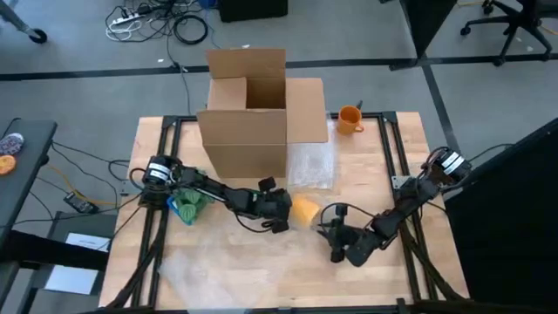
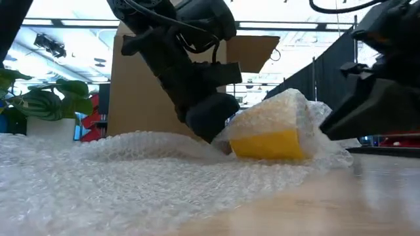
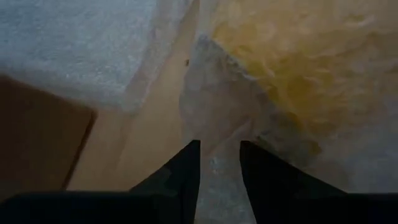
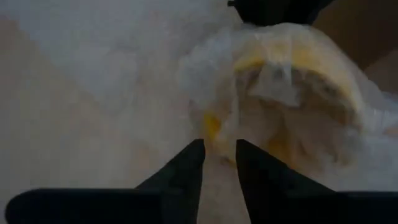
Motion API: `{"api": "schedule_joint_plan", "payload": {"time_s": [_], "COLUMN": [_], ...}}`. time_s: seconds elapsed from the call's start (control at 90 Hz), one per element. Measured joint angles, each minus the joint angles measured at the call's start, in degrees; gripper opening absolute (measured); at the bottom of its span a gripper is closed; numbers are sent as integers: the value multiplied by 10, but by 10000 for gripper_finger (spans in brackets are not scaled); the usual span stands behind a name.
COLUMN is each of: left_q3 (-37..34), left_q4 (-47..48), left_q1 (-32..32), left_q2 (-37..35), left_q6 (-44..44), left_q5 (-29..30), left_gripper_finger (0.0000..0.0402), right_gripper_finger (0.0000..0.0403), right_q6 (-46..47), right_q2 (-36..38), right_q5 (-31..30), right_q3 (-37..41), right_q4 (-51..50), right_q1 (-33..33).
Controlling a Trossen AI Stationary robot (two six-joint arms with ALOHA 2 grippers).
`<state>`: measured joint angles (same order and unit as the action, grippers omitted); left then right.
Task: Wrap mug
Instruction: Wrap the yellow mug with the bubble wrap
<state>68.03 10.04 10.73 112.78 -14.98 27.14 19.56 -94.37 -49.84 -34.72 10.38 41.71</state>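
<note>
A yellow mug lies mid-table, covered in clear bubble wrap. The wrap's loose sheet spreads over the table toward the near edge. My left gripper sits right beside the mug on its left, partly open. My right gripper comes in from the mug's near right side, also partly open. In the low view both grippers flank the bundle, which rests on the table. My left gripper holds its two fingers apart at a flap of bubble wrap, coming in low from the table's left. The flap runs up to the wrap over the mug's side. The mug stays on the table. My right gripper holds its two fingers apart, short of the bubble wrap's gathered edge, at the mug's end that faces it. The fingers come in low, slanting from the table's near right. The wrapped mug rests on the table.
An open cardboard box stands at the back centre. Right of it sits an orange mug. Another bubble wrap sheet lies to the right of the box. A green and blue object lies under the left arm.
</note>
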Motion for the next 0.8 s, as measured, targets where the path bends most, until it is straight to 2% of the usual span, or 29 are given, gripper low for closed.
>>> {"api": "schedule_joint_plan", "payload": {"time_s": [0.156,0.267,0.511,0.8], "left_q3": [0,-1,-2,-1], "left_q4": [-18,-47,-128,-97], "left_q1": [0,0,-1,0], "left_q2": [0,0,0,1], "left_q6": [-2,-2,-2,-2], "left_q5": [0,1,7,20], "left_gripper_finger": [99,99,99,99], "right_gripper_finger": [74,74,74,74], "right_q6": [14,9,-74,-87], "right_q2": [-7,-21,-36,-37], "right_q5": [4,2,25,46], "right_q3": [0,0,1,2], "right_q4": [24,23,74,83], "right_q1": [1,-23,-87,-107]}}
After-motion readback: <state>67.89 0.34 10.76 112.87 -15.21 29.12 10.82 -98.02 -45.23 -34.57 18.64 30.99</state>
